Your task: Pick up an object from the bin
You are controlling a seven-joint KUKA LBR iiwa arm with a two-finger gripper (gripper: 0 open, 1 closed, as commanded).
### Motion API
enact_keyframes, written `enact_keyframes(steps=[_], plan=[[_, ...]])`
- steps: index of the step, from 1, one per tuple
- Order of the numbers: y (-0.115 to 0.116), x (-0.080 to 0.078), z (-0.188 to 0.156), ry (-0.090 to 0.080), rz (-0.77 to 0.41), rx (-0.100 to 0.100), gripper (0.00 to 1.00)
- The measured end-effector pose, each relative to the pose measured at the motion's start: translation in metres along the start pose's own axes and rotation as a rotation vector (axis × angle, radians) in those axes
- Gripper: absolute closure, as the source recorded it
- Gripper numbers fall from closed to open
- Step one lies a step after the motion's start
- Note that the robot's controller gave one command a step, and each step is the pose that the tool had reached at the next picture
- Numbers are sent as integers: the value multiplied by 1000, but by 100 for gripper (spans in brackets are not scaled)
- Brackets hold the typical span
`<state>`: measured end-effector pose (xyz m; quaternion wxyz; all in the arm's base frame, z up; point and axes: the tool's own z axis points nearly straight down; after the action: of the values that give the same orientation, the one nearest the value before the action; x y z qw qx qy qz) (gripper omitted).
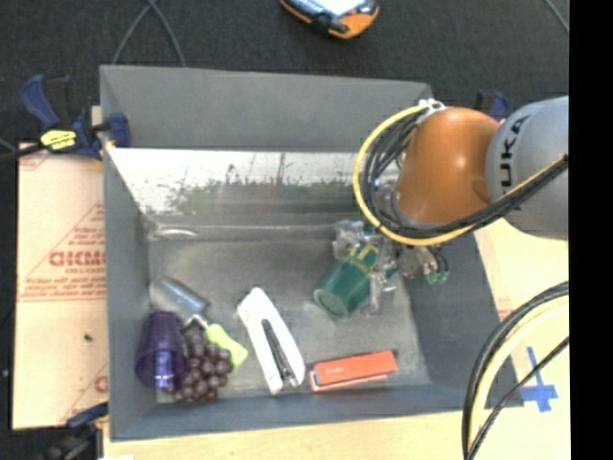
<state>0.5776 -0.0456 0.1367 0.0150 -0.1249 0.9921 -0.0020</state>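
Presently my claw (372, 262) touches the tipped green cup (340, 293) near the bin (126, 257) right wall, probably propping it. Its opening I cannot tell.

Found a purple cup (158, 353) tipped on its side low at the left, with a bunch of dark grapes (204, 365) touching its right flank. Spotted a small yellow-green piece (230, 345) just beside the grapes, and a pale greyish tube (178, 295) just above the cup. Noted a white stapler (270, 338) lying slantwise to the right of these, then a flat orange bar (353, 369) near its lower end. Saw an orange-and-black gadget (329, 4) with a screen well apart, up on the dark floor (211, 22).
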Motion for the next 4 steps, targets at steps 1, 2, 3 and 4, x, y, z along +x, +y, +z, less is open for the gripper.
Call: enact_keyframes(steps=[1, 2, 3, 4], plan=[[-26, -22, -28, -16, 300, 10, 0], [-1, -9, -59, -8, 4, 4, 0], [-13, -22, -26, -13, 281, 9, 100], [-13, -22, -26, -13, 281, 9, 0]])
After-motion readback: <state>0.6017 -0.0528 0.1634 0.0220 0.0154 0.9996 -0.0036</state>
